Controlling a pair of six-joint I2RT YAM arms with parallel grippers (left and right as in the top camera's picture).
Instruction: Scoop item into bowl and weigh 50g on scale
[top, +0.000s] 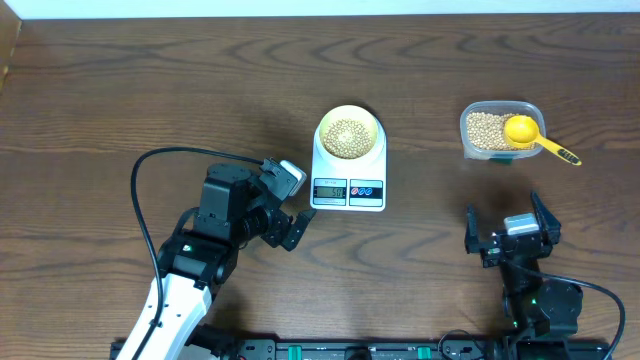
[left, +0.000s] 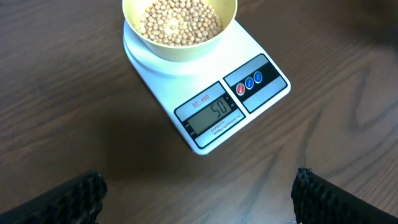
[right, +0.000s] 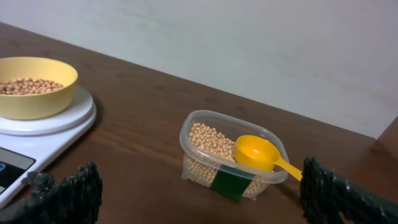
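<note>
The pale-yellow bowl (top: 349, 125) sits on the white scale (top: 348, 190) at the table's middle, holding tan beans (top: 346, 136). In the left wrist view the bowl (left: 155, 43) of beans (left: 180, 22) is on the scale (left: 267, 93), whose display reads 50. More beans (top: 484, 130) fill a clear tub (top: 500, 107) at the right, with a yellow measuring spoon (top: 532, 136) resting on it. My left gripper (top: 288, 205) is open and empty, left of the scale. My right gripper (top: 511, 222) is open and empty, in front of the tub (right: 231, 155).
The spoon (right: 258, 152) lies across the tub's right rim, its handle pointing right. A black cable (top: 150, 180) loops through the air by the left arm. A pale wall stands behind the table in the right wrist view.
</note>
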